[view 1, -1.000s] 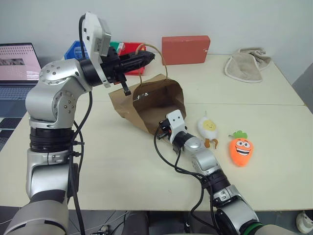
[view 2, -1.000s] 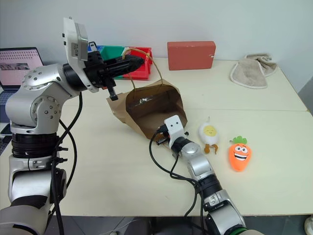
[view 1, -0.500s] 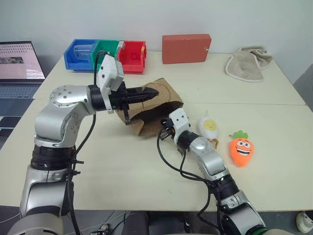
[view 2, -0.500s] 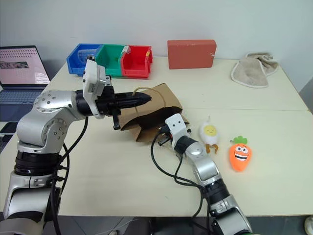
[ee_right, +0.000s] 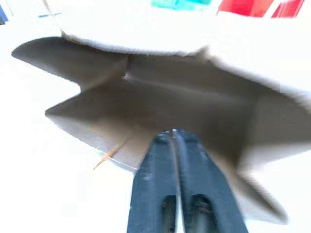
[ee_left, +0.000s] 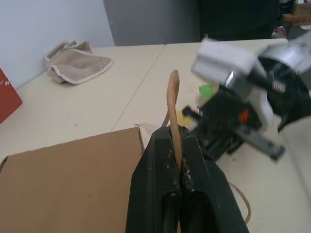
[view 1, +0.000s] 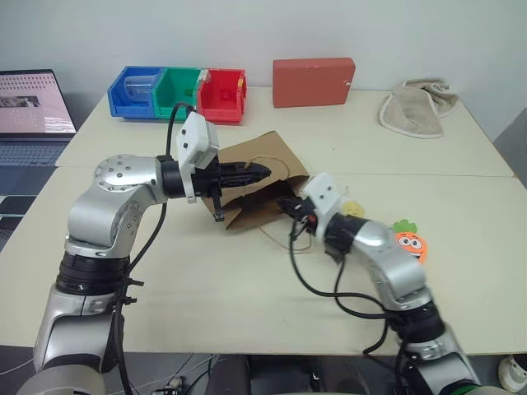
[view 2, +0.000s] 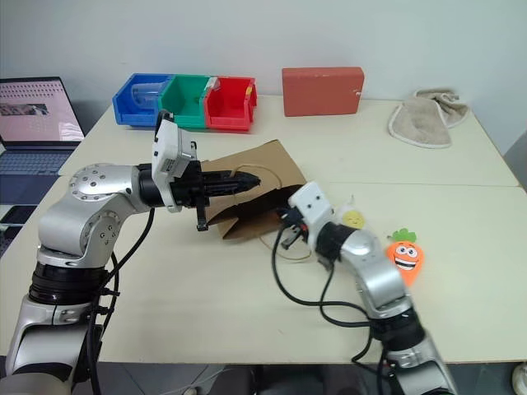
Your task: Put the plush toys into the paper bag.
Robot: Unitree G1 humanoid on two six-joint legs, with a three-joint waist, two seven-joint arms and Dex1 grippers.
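The brown paper bag (view 1: 262,161) lies low on its side mid-table, mouth toward my right arm. My left gripper (ee_left: 177,170) is shut on one tan loop handle (ee_left: 174,97), held just above the bag. The other handle (view 1: 276,239) trails loose on the table. My right gripper (ee_right: 173,133) hovers at the bag's mouth (ee_right: 184,97), its fingers pressed together on nothing I can make out. The egg plush toy (view 2: 354,219) and the orange carrot plush toy (view 2: 403,253) lie on the table to the right, partly hidden behind my right forearm.
Blue, green and red bins (view 1: 177,86) stand at the back left beside a red block (view 1: 313,82). A beige towel (view 1: 416,107) lies at the back right, and a laptop (view 1: 29,103) sits at the far left. Bare table runs along the front.
My left gripper came down with the handle, and the bag sank from standing open to lying low. My right arm rose and drew back to the right, covering part of the toys.
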